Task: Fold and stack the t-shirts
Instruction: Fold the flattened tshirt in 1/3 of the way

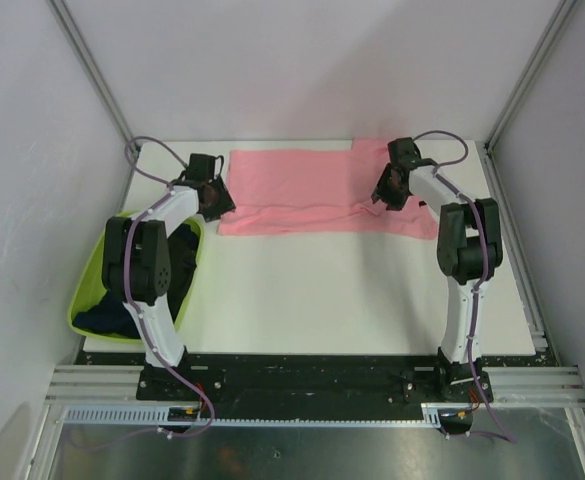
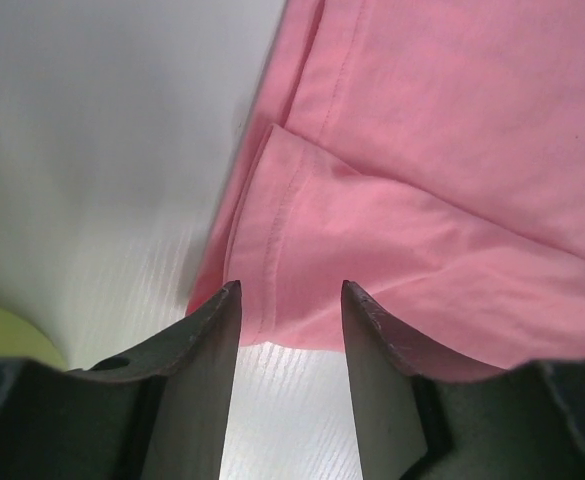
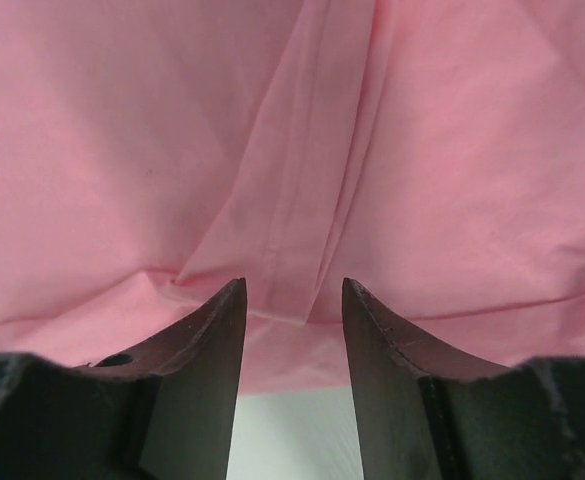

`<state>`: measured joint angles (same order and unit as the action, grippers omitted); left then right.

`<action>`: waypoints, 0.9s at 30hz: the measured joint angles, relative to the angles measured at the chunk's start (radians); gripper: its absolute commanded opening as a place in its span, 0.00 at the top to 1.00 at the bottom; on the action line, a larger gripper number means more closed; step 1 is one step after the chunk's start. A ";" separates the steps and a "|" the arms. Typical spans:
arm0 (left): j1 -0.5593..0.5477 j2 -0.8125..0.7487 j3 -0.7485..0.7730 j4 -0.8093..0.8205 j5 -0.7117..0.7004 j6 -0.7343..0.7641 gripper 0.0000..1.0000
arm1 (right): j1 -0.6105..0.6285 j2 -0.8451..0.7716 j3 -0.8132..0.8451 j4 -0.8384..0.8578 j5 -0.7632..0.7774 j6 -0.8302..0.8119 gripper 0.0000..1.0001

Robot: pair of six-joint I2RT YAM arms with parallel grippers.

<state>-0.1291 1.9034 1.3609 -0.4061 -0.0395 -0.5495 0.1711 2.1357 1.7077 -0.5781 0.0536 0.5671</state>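
Note:
A salmon-pink t-shirt lies partly folded across the far half of the white table. Its near edge is doubled over in a wrinkled strip. My left gripper hovers at the shirt's left end, open, with nothing between its fingers. In the left wrist view the bottom hem's corner lies just past the open gripper. My right gripper is over the shirt's right part, also open. In the right wrist view a raised fold of the pink t-shirt runs ahead of the empty gripper. Dark t-shirts lie in the tub.
A lime-green plastic tub sits at the table's left edge beside the left arm. White walls and metal frame posts enclose the table on three sides. A black rail runs along the near edge between the arm bases.

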 measured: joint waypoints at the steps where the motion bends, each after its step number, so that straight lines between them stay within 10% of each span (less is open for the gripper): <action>1: 0.000 0.000 -0.002 0.000 0.001 0.000 0.52 | 0.007 0.000 -0.010 0.001 -0.003 0.006 0.54; 27: -0.002 -0.001 -0.007 0.000 0.017 0.000 0.53 | 0.043 0.003 -0.072 0.023 0.003 0.115 0.69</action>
<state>-0.1307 1.9026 1.3540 -0.4057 -0.0223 -0.5491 0.2138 2.1391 1.6356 -0.5556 0.0563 0.6819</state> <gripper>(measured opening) 0.473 0.355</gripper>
